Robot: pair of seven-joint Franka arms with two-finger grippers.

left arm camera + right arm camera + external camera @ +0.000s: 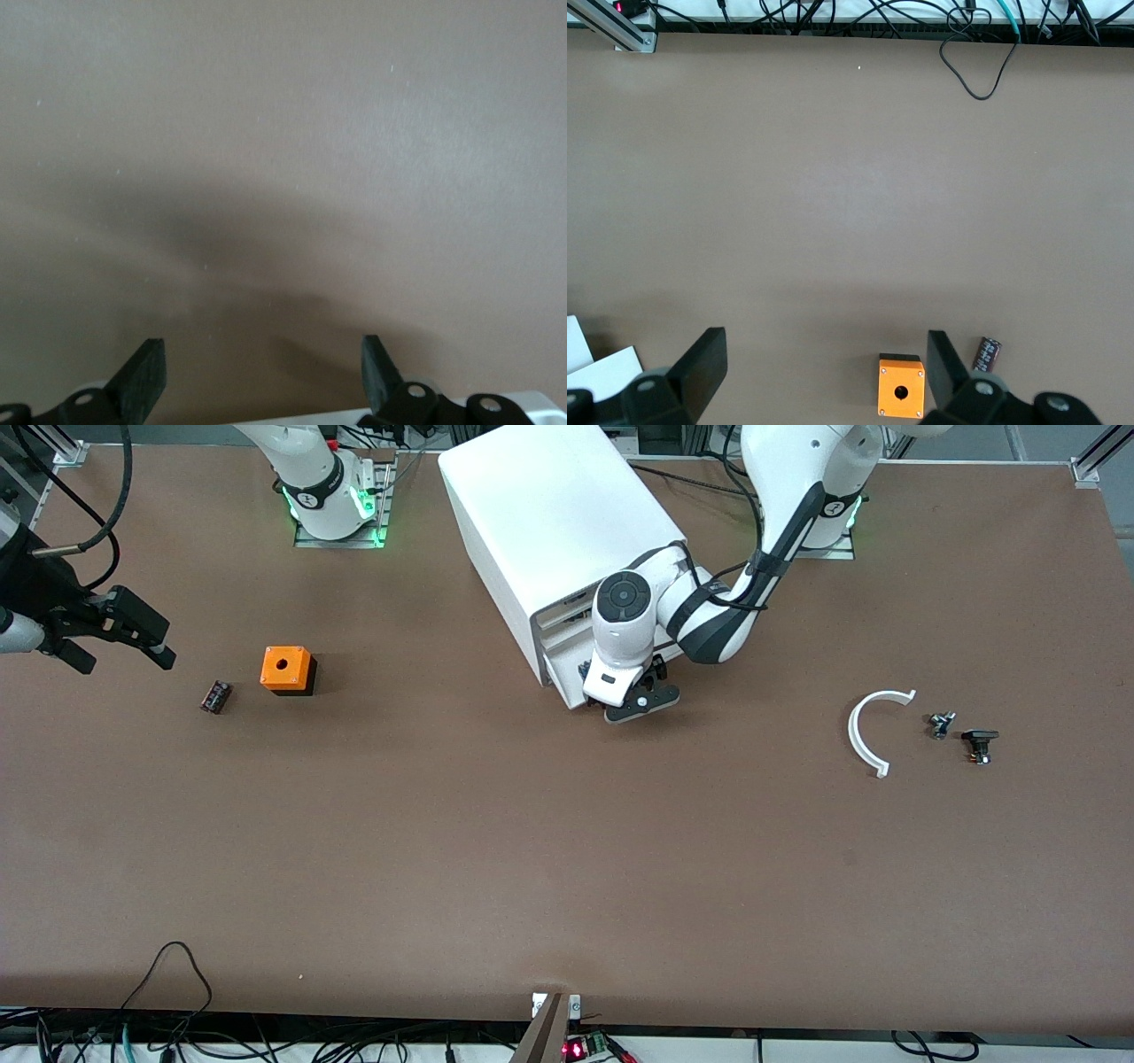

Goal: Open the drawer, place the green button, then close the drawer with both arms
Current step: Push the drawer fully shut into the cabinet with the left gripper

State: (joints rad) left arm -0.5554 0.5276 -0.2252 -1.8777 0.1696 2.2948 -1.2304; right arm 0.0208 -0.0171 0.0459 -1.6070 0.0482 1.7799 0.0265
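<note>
The white cabinet (549, 514) stands at the middle of the table's robot-side edge. Its lowest drawer (567, 684) shows as a thin white front, pulled out a little way. My left gripper (638, 701) is low in front of that drawer, open and empty. In the left wrist view (263, 376) only brown table lies between its fingers, with a white edge (310, 416) at the frame's border. The tiny button (941, 724) lies on the table toward the left arm's end. My right gripper (124, 657) hangs open and empty (824, 372) over the right arm's end of the table.
An orange box with a hole (286, 670) (901, 387) and a small dark part (215, 696) (986, 353) lie toward the right arm's end. A white curved strip (866, 735) and a small black part (979, 742) lie beside the button. Cables run along the camera-side edge.
</note>
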